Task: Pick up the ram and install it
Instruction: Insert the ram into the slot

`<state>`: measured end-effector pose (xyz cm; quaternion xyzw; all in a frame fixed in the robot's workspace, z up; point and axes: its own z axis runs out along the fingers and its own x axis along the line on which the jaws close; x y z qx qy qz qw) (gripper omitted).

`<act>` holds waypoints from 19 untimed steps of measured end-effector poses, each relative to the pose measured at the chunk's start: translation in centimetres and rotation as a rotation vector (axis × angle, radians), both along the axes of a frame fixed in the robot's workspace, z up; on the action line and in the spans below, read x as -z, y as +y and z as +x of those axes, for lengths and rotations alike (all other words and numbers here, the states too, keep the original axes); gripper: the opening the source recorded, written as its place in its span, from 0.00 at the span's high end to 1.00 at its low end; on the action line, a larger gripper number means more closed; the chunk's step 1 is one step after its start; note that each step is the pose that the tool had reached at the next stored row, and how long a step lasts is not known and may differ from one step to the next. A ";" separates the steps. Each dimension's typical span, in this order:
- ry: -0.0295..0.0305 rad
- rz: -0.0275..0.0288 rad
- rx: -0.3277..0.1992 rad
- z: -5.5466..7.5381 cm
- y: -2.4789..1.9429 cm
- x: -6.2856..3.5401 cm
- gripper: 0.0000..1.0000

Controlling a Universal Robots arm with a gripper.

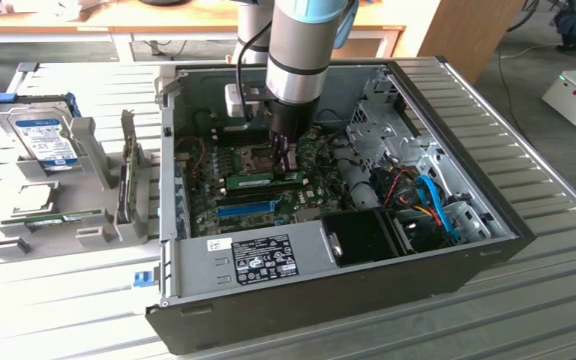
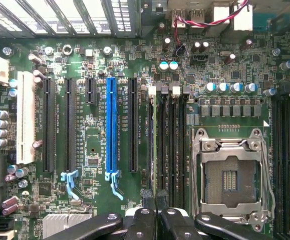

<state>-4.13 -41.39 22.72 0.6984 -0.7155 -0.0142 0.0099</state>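
My gripper (image 1: 289, 166) reaches straight down into the open computer case (image 1: 298, 259), over the motherboard. Its fingers are shut on the ram (image 1: 260, 180), a narrow green stick standing on its long edge, gripped near one end. In the wrist view the ram (image 2: 151, 145) shows edge-on as a thin line running away from the gripper (image 2: 156, 200). It lies along the black memory slots (image 2: 172, 145) beside the empty CPU socket (image 2: 230, 175). Whether it sits in a slot or just above one, I cannot tell.
A bright blue slot strip (image 2: 112, 125) lies parallel to the ram among black expansion slots. A black fan shroud (image 1: 368, 236) and blue cables (image 1: 433, 202) fill the case's near right. Outside, at the exterior view's left, a hard drive (image 1: 46, 139) and another green stick (image 1: 63, 219) rest in grey holders.
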 end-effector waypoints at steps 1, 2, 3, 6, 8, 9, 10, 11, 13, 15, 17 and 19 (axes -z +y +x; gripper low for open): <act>0.0000 0.0000 -0.001 0.0 0.00 0.00 0.88; 0.0000 0.0000 -0.001 0.0 0.00 0.00 0.88; 0.0000 0.0000 -0.002 0.0 0.00 0.00 0.88; 0.0000 0.0000 -0.003 0.0 0.00 0.00 0.88; 0.0001 0.0000 -0.005 0.0 0.00 0.00 0.88; 0.0000 0.0000 -0.005 0.0 0.00 0.00 0.88; 0.0000 0.0000 -0.006 0.0 0.00 0.00 0.88; 0.0000 0.0000 -0.006 0.0 0.00 0.00 0.88; 0.0000 0.0001 -0.007 0.0 0.00 0.00 0.88; 0.0000 0.0000 -0.007 0.0 0.00 0.00 0.88; 0.0000 0.0001 -0.007 0.0 0.00 0.03 0.88; 0.0000 0.0000 -0.007 0.0 0.00 0.05 0.88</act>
